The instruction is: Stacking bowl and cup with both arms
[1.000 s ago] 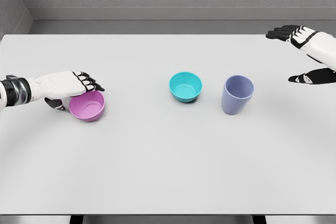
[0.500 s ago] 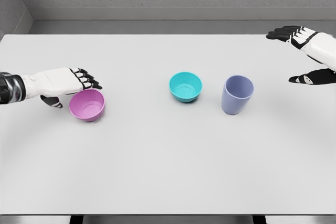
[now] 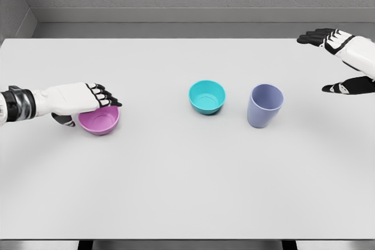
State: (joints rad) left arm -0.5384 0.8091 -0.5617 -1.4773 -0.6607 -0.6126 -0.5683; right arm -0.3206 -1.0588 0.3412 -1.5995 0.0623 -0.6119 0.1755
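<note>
We noted the left hand draped over the far rim of the pink bowl, fingers across the top and thumb low on the near-left side. We judged this a closing grasp, though firm contact could not be confirmed. To that hand's right sat the teal bowl, likely the stack's base, with the lavender cup just beyond it. The right hand hovered well right of the cup, fingers spread, holding nothing, apparently waiting its turn. All three vessels rested upright on the white table.
</note>
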